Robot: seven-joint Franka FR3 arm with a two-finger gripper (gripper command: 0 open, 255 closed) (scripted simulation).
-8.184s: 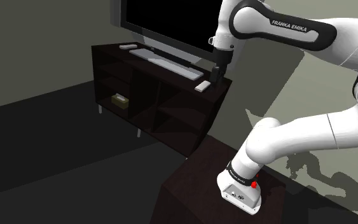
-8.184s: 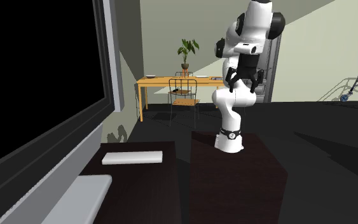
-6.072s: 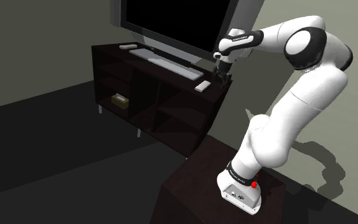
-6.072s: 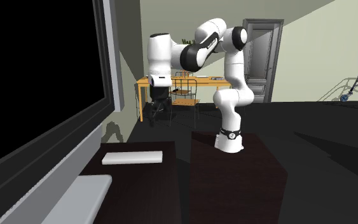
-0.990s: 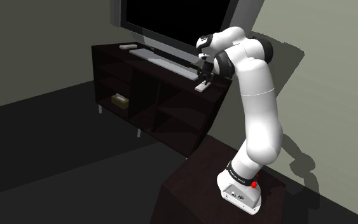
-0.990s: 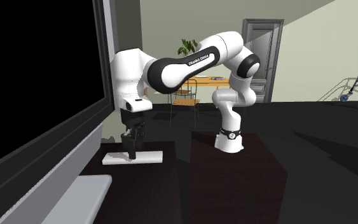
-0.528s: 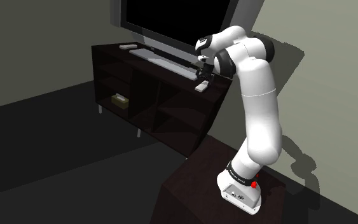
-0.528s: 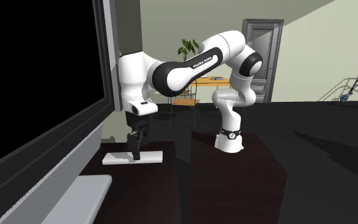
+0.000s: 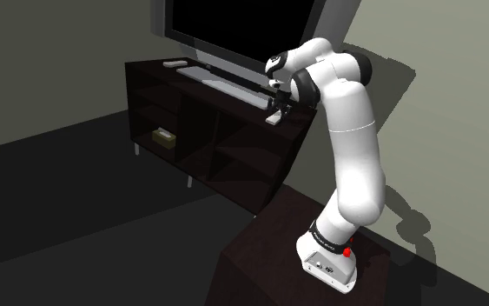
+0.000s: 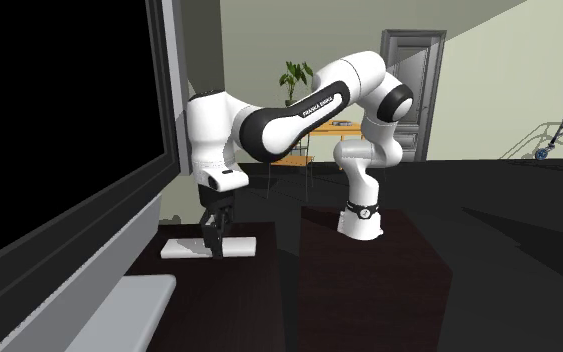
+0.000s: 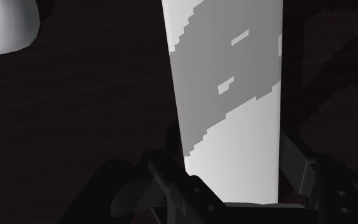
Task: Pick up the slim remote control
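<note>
Gripper [image 9: 274,109] clamped on the slim white remote [image 9: 276,122], which lies on the dark cabinet [image 9: 234,143].

Shoulder view: the remote sits at the cabinet-top end nearer the stand, with a long grey soundbar [image 9: 225,84] just beside it, under the TV [image 9: 234,30]. Second exterior view: the remote [image 10: 241,244] lies flat, the gripper [image 10: 212,250] at its middle and the TV frame close alongside. Wrist view: the fingers [image 11: 174,162] clasp both long edges of the remote [image 11: 228,76]. It looks light, stiff and smooth; a mid-length hold should balance it. A straight lift should clear the soundbar.
</note>
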